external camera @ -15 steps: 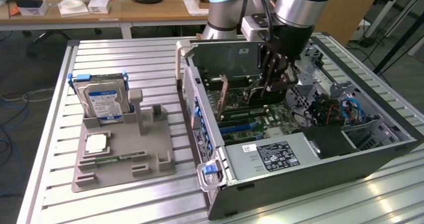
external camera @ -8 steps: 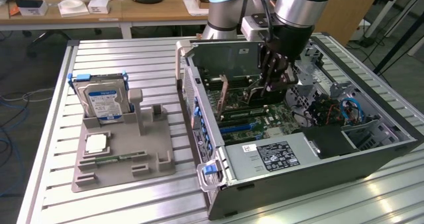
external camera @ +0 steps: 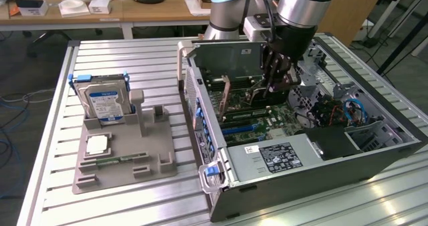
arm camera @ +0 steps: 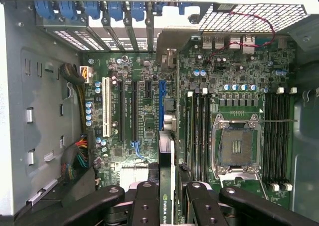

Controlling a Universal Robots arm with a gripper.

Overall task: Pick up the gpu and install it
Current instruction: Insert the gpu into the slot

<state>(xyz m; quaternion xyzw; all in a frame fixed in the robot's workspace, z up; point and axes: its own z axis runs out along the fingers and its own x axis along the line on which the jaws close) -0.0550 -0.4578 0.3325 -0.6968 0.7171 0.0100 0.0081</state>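
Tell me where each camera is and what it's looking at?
Exterior view: off the arm, above, looking down on the table, open computer case, hard drive; the arm and gripper reach into the case.
Wrist view: on the wrist, looking straight into the case at the motherboard; gripper fingers clamp the gpu edge-on.
Shared: case, motherboard, gripper, gpu.

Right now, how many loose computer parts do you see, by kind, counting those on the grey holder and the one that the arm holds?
Hard drive: 1, upright in the grey holder
Memory stick: 1, flat on the holder
Pale square part: 1, flat on the holder
gpu: 1, clamped edge-on between the fingers, inside the computer case
Total: 4
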